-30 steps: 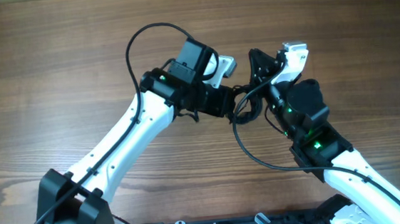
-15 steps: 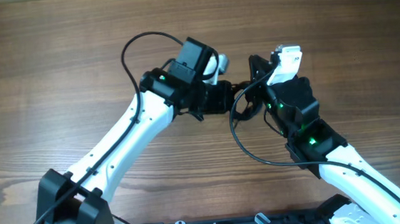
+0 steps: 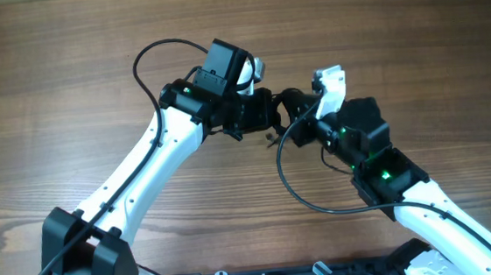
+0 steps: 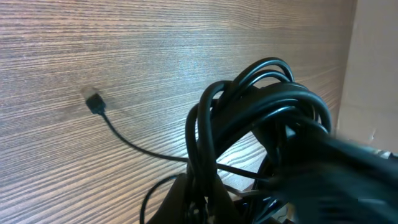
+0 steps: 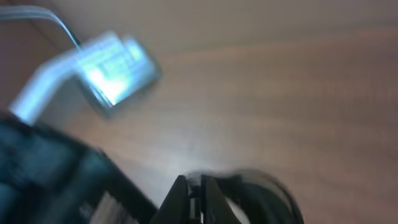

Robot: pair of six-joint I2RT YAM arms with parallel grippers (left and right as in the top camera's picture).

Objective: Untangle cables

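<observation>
Two pincers meet over the desk (image 3: 65, 73): what lies between them? (Reader)

Left pincer (image 3: 268, 112) and right pincer (image 3: 307, 113), tip to tip. The cables (image 3: 287, 102) form a knotted black bundle between the two, touching both. (Legend)

How do the pincers stand? (Reader)

Both narrow, fully closed. Left wrist view: thin glossy loops of the bundle rise directly in front of the left pincer, lifted off the wood, so that pincer grips it. Right pincer: closed at the bundle, but its own view is too blurred to show whether a cord is caught. (Legend)

Does any cord leave the bundle? (Reader)

One. A loose cord (image 4: 134, 144) runs out from beneath the loops, away from the left pincer. It hangs in the air above the desk and ends in a small plug end (image 4: 93, 101), well apart from the bundle. (Legend)
</observation>
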